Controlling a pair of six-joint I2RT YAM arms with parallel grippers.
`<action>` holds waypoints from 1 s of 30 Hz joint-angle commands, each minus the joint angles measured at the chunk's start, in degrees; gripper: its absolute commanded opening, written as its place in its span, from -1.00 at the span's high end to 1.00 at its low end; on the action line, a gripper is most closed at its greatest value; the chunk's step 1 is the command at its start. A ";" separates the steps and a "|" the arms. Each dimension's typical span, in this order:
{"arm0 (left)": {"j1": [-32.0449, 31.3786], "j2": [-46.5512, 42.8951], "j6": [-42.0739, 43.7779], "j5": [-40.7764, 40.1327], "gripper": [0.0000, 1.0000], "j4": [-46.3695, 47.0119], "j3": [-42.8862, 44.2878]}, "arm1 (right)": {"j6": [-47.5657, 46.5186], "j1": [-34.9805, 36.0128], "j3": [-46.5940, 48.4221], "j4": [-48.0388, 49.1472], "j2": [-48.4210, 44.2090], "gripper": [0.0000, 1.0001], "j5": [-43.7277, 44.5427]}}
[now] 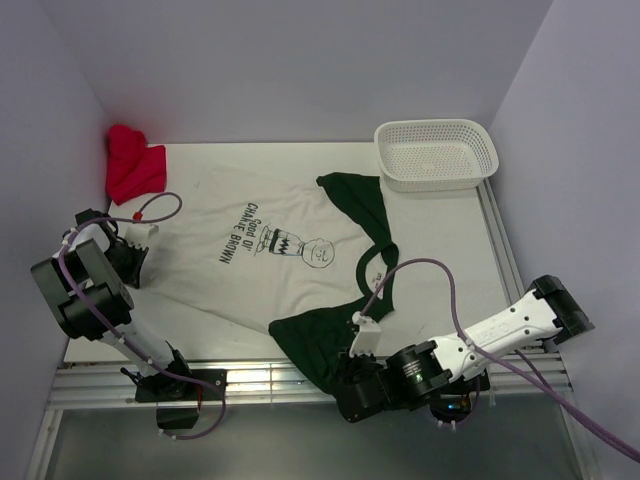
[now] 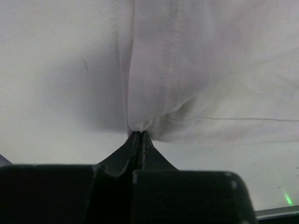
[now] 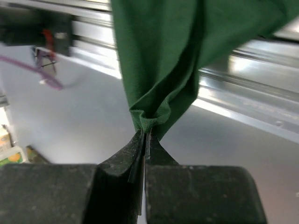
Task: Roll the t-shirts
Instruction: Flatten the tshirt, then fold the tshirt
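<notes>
The white t-shirt [image 1: 250, 270] with dark lettering and a printed figure lies spread flat mid-table. Its dark green sleeves and collar show along its right side and near edge. My left gripper [image 1: 140, 265] is at the white shirt's left edge, shut on a pinch of its cloth [image 2: 210, 70] just above the tabletop; its tips [image 2: 138, 133] meet on the fold. My right gripper [image 1: 343, 378] is at the table's near edge, shut on a bunched fold of green cloth [image 3: 159, 56], which it holds over the metal rail; its tips [image 3: 145, 130] are closed.
A bright red cloth bundle [image 1: 132, 160] sits at the far left corner. A white mesh basket [image 1: 480, 165] stands at the far right. Metal rails [image 1: 260, 380] run along the near edge. Purple cables trail from both arms. Walls enclose the table on three sides.
</notes>
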 commanded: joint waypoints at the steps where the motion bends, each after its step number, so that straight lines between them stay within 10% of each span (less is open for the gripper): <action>1: 0.26 -2.35 0.88 -0.51 0.99 -0.87 0.30 | -4.55 -0.92 8.75 -6.04 0.91 1.00 6.02; 11: 0.35 -5.60 -0.70 1.32 0.99 -2.96 4.15 | -5.79 -4.34 22.48 -22.66 2.43 1.00 11.47; 30: -12.56 2.03 -13.18 1.60 0.99 -5.97 22.44 | -25.91 -32.73 14.48 -15.02 -8.58 1.00 9.97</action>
